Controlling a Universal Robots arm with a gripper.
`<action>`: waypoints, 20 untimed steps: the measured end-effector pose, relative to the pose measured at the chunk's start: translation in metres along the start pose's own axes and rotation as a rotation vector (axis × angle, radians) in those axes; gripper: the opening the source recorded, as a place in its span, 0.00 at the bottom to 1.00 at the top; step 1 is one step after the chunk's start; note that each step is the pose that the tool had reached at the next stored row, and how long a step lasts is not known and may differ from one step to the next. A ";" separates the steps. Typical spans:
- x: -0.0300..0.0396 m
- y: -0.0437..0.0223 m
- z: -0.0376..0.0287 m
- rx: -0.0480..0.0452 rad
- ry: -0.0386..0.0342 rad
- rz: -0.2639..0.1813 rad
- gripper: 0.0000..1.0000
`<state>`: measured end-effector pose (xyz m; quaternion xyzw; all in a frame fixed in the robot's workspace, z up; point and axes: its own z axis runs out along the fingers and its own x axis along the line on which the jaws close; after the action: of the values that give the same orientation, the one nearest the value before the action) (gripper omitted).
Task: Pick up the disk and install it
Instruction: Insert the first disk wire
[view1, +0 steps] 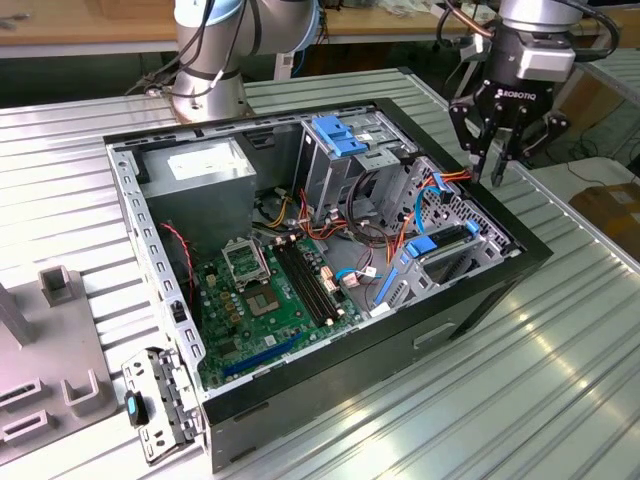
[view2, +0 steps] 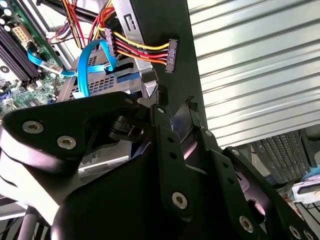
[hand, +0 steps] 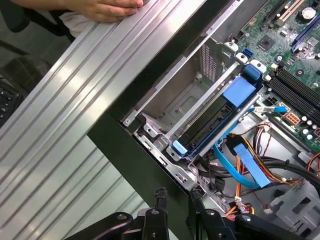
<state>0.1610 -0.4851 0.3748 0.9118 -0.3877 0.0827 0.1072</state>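
First wrist view: the empty, part-spread hand (hand: 176, 192) hovers near the stiff, probably fragile disk (hand: 207, 125), best pinched edgewise.

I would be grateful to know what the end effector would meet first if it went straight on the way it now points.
Probably the rim of the black computer case, just below the end effector in the exterior view, though depth is unclear.

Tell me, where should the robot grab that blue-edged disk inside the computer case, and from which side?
The disk sits sunk in a metal bay by the case wall, so its flat faces look walled in. I'd take the blue bracket along its exposed upper edge, coming straight down through the case's open top.
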 end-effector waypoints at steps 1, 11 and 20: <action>-0.0009 -0.0008 -0.0003 0.0038 0.0022 -0.016 0.31; -0.0069 -0.0058 -0.0011 0.0514 0.0291 -0.212 0.31; -0.0198 -0.0092 0.0045 0.0947 0.0578 -0.359 0.31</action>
<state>0.1544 -0.4664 0.3646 0.9676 -0.2111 0.1065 0.0882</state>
